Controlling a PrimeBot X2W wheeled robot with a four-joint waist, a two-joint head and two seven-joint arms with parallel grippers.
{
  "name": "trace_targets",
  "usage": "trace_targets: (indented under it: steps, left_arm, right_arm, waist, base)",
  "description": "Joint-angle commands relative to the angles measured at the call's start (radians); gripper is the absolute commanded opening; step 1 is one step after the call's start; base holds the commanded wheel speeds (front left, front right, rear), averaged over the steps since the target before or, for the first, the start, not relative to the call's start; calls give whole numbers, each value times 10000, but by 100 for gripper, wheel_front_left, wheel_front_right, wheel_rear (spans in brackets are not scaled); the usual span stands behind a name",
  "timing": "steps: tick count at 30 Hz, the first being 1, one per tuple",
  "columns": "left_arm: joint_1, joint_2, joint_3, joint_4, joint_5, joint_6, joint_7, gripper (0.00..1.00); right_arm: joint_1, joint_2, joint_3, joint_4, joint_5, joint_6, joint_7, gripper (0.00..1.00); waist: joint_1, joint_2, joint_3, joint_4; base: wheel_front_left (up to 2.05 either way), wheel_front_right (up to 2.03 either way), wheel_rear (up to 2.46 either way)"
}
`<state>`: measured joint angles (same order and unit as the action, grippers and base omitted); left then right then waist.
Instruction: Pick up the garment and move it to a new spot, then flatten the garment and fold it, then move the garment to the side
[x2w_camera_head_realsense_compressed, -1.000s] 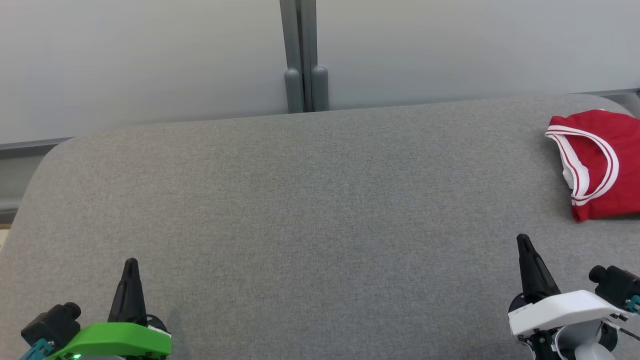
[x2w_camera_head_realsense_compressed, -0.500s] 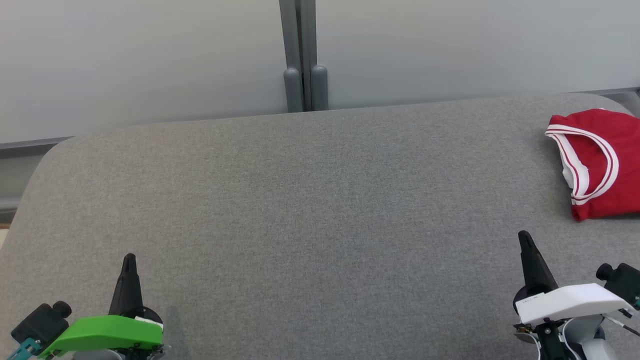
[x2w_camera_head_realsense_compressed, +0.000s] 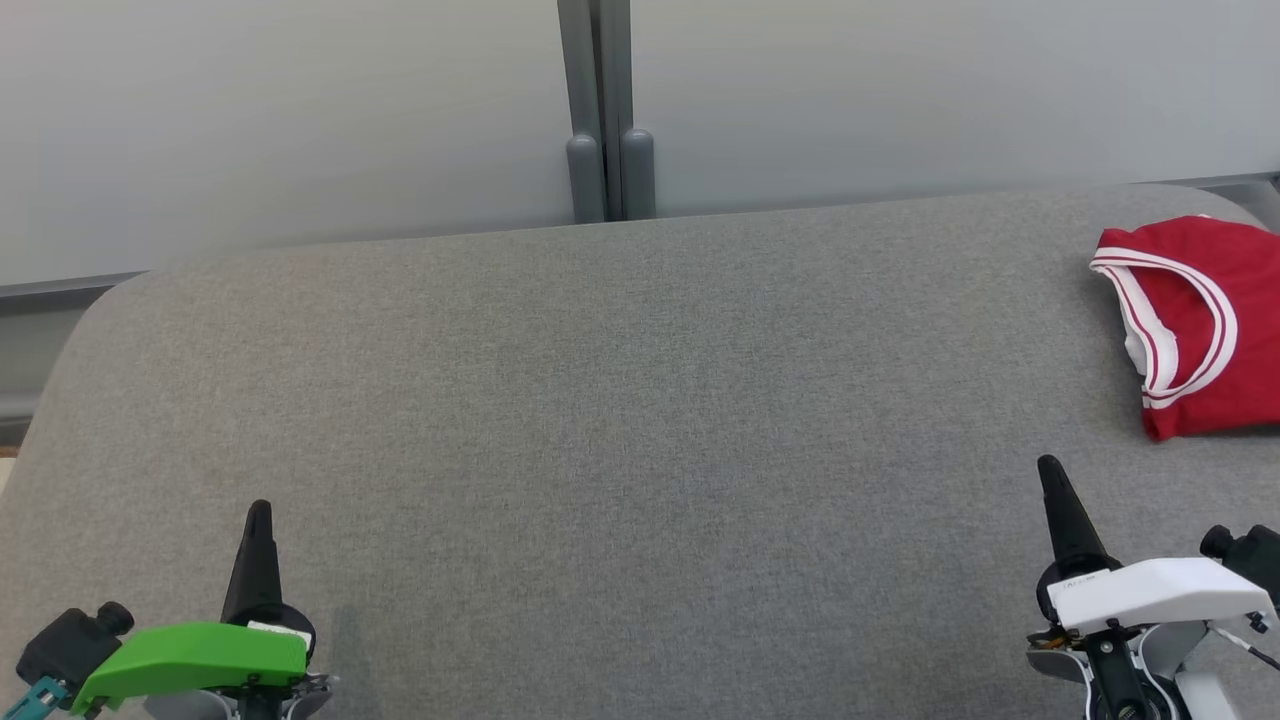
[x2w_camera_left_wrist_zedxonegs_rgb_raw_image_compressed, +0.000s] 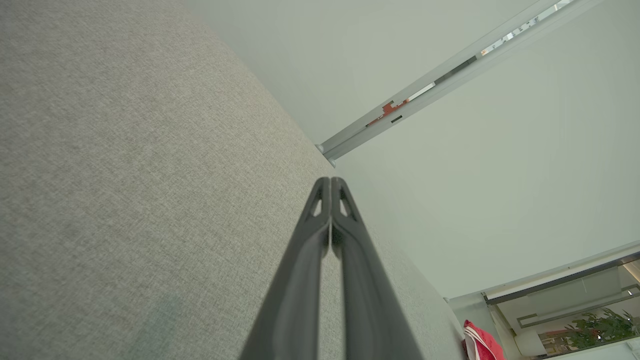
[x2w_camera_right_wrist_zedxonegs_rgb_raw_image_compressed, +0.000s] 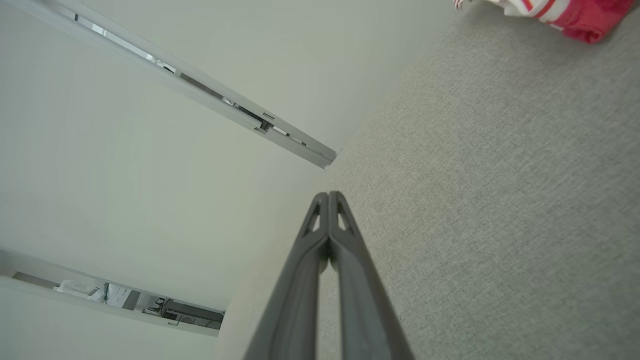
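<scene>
garment: red, white-and-red striped trim | bench: plain grey weave | left end effector: black, green cover | right end effector: black, white cover | wall: pale grey

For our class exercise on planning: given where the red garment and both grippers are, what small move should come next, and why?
Probably just hold still: the red garment lies folded at the table's right edge, and the left gripper and right gripper are shut, empty and apart from it.

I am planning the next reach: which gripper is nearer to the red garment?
The right gripper, with the white cover; the garment lies just beyond it. The left gripper, with the green cover, is far across the grey surface.
</scene>
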<state>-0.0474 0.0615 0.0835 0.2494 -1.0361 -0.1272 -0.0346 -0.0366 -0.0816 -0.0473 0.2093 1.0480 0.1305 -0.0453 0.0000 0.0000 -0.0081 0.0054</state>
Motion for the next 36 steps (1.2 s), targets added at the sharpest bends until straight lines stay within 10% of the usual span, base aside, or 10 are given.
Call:
trace_targets:
  steps: [1,36]
  left_arm:
    - [-267,30,51,-110,-297,-29,66,0]
    - [-520,-52,222,-80,-3547,-47,932,0]
  right_arm:
    - [-232,-14,-55,-56,291,6,71,0]
    - [-552,151,-381,188,3511,6,952,0]
  waist:
    - [0,0,2,-1]
    - [0,0,59,-28]
  base:
    - [0,0,0]
    - [0,0,0]
